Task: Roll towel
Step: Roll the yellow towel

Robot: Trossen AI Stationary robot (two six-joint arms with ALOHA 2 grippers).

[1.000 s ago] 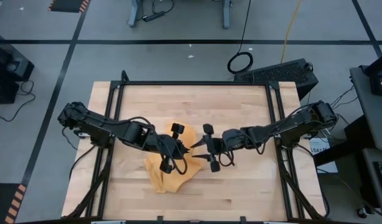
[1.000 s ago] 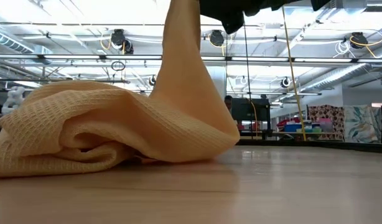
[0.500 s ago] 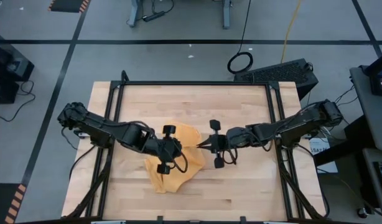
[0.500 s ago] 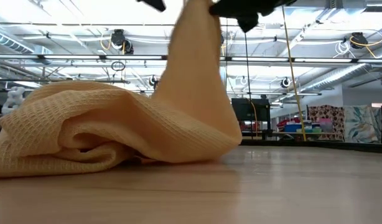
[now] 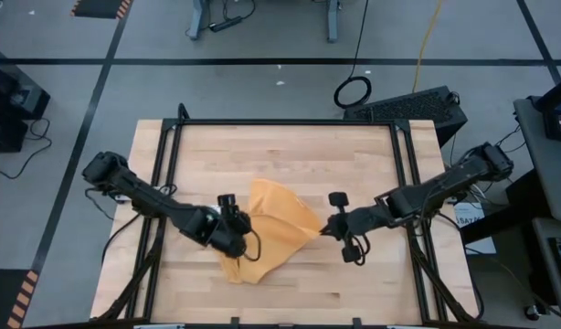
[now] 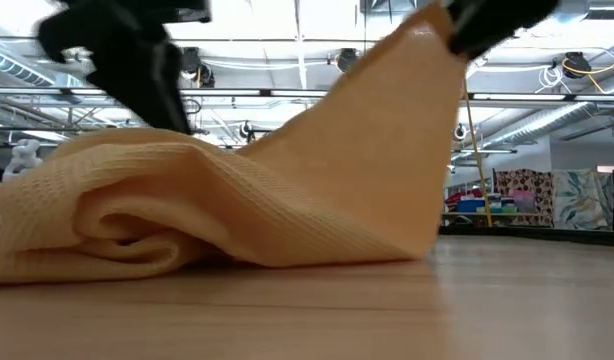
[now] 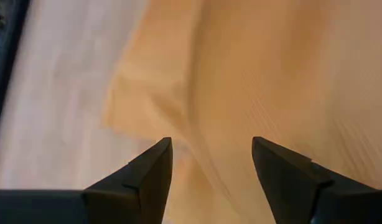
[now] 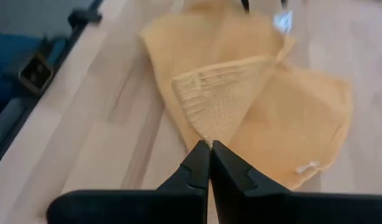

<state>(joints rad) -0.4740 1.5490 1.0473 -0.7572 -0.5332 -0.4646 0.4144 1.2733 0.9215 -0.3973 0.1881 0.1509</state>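
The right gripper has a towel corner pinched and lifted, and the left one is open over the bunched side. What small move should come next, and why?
Probably the right gripper, shut on a corner of the towel, should draw it farther outward, because the cloth still lies bunched and folded near the open left gripper, too crumpled to roll.

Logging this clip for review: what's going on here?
Two arms are working a yellow towel on a wooden table. The right pincer is shut on one towel corner, lifting it and pulling it to the table's right side. The left pincer hangs open over the bunched left part, holding nothing. The towel isn't rolled yet.
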